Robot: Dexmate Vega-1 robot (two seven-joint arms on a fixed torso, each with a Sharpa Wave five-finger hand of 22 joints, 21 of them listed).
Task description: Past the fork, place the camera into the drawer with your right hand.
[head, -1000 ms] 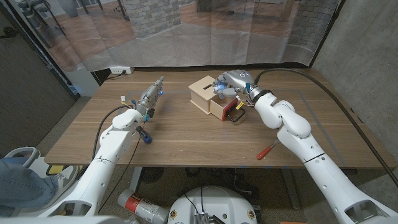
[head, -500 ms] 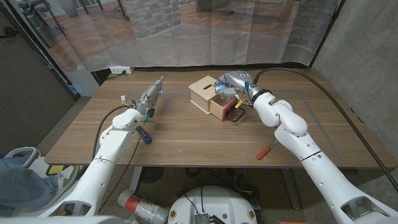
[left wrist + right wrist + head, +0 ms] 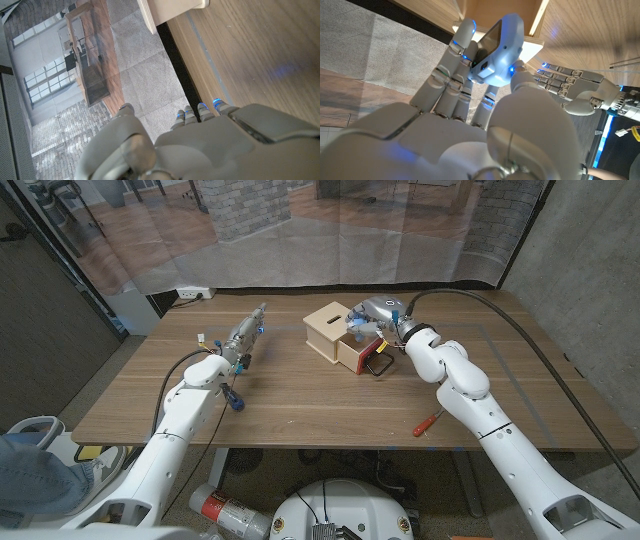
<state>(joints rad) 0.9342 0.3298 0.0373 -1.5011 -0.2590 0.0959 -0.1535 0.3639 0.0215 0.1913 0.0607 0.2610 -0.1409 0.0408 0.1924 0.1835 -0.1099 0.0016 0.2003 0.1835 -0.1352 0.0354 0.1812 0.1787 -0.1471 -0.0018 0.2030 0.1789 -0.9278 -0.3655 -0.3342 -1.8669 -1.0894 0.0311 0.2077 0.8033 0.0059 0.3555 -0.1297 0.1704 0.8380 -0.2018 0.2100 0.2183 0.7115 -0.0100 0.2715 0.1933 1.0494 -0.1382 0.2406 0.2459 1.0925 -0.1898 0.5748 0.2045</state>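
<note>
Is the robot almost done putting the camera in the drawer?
Nearly. Done: the right hand has the camera gripped in its fingers and is up at the wooden box, over its open drawer. In hand: the camera is not let go. Left: lower it into the drawer and release. The left hand waits above the table.

Left robot hand [image 3: 210, 145] above table [image 3: 250, 55]

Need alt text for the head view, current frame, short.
The right hand holds a small camera over the open drawer of a wooden box at the table's far middle. The left hand waits above the table's left side; a red-handled screwdriver lies near the front edge.
</note>
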